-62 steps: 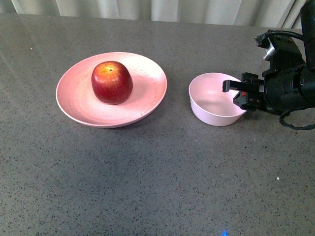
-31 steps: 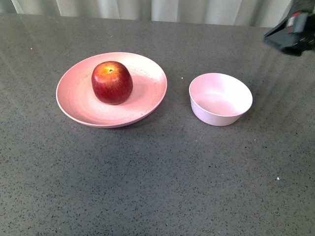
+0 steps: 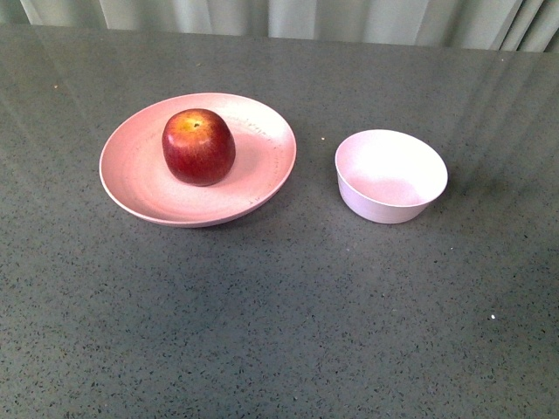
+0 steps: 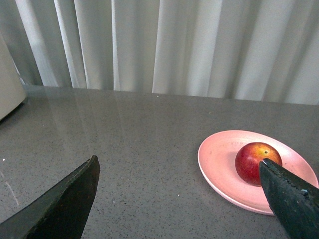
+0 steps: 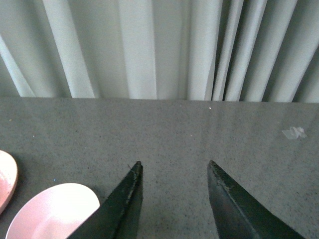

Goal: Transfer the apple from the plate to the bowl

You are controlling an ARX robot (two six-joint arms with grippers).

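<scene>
The dark-red apple [image 3: 198,146] with a yellow-orange top sits upright on the wide salmon-pink plate [image 3: 140,188] at the table's left. The small pale bowl [image 3: 390,175] stands empty to the plate's right, apart from it. Neither gripper shows in the front view. In the left wrist view my left gripper [image 4: 179,164] is open and empty, well short of the plate [image 4: 219,164], and one finger covers part of the apple [image 4: 253,160]. In the right wrist view my right gripper [image 5: 174,164] is open and empty over bare table, with the bowl [image 5: 52,211] off to one side.
The table is a dark grey speckled surface [image 3: 279,323]. Pale curtains [image 3: 288,16] hang along its far edge. A pale object [image 4: 9,84] stands at the edge of the left wrist view. A small white scrap [image 5: 294,132] lies on the table in the right wrist view.
The right arm, which was beside the bowl's right rim a second ago, has lifted up and away and has left the front view. The apple, plate and bowl have not moved.
</scene>
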